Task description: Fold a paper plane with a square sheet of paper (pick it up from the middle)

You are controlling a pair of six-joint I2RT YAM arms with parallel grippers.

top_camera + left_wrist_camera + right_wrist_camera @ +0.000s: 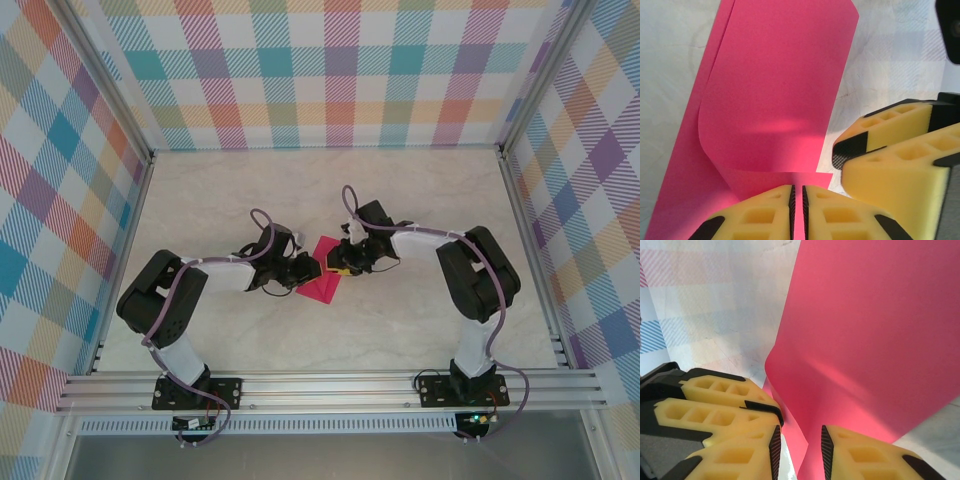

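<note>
Left wrist: paper [775,100] under left gripper [797,210]

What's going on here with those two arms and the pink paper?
Two robot arms are working on a square sheet of paper in the middle of the table, meant to become a paper plane. The left arm has its jaws nearly shut over one edge of the sheet. The right arm has its jaws either side of the sheet from the opposite side, standing apart rather than clamped. Part of the sheet curls over itself without a sharp crease, so there is no plane shape yet.
</note>
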